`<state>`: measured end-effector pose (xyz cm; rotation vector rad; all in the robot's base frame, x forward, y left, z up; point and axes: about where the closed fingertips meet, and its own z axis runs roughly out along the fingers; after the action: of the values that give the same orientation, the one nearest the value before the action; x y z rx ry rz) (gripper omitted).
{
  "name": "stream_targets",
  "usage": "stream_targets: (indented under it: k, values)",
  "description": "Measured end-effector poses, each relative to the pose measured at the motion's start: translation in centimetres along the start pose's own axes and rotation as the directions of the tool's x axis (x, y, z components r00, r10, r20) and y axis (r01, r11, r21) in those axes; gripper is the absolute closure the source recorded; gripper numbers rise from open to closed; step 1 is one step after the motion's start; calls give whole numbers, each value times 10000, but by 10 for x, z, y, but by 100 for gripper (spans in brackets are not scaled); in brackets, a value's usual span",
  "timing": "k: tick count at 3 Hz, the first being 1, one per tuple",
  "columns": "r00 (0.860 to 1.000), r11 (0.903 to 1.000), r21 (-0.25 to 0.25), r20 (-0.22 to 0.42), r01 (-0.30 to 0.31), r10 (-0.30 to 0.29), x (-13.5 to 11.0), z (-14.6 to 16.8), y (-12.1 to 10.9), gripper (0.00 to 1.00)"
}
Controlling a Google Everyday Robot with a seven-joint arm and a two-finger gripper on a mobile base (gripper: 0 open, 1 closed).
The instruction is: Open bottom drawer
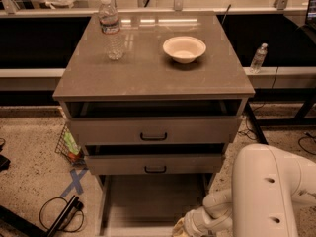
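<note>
The bottom drawer (153,201) is pulled far out of the grey-beige cabinet, and its plain grey tray lies open to view. Its front and handle sit at the bottom edge of the picture, mostly cut off. My gripper (180,229) is at the drawer's front right corner, low in the frame and partly out of view. The white arm (266,191) rises from it on the right. The top drawer (154,131) and middle drawer (155,164), each with a black handle, stand slightly ajar above.
On the cabinet top are a water bottle (111,29) and a cream bowl (184,48). Another bottle (258,58) stands on the ledge at the right. A wire basket (69,146), blue tape (75,181) and cables (61,216) lie on the floor at the left.
</note>
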<state>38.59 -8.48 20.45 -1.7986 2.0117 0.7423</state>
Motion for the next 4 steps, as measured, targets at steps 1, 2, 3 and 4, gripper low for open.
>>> stream_targets:
  k: [1, 2, 3, 4]
  values:
    - [10000, 10000, -25, 9, -1, 1, 0, 1, 1, 87]
    - [10000, 10000, -23, 10, 2, -2, -1, 1, 1, 63]
    - [9992, 9983, 404, -48, 410, -408, -11, -30, -13, 59]
    - [9956, 9891, 1144, -226, 929, -909, -32, -98, -38, 82]
